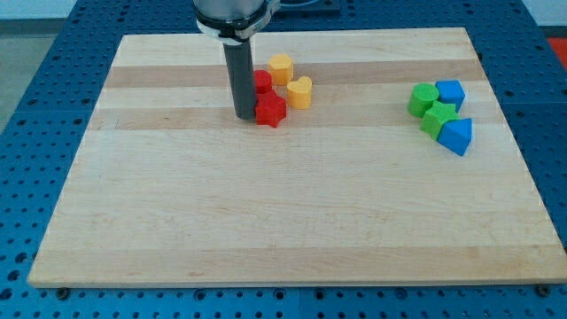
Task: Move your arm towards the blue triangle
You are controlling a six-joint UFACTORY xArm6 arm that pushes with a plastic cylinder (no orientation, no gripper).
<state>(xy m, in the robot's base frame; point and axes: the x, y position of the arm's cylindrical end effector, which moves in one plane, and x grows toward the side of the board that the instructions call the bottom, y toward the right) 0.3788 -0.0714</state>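
The blue triangle [457, 136] lies at the view's right on the wooden board [283, 221], at the lower end of a cluster with two green blocks [423, 99] [438, 118] and a blue block [450, 92]. My tip [244, 116] is far to the view's left of it, in the upper middle of the board. The tip stands right beside a red star-shaped block [270, 111], on its left side.
A second red block [262, 82] sits just behind the rod, partly hidden by it. A yellow hexagonal block [281, 68] and a yellow heart-shaped block [300, 91] lie just right of the rod. The board rests on a blue perforated table [35, 106].
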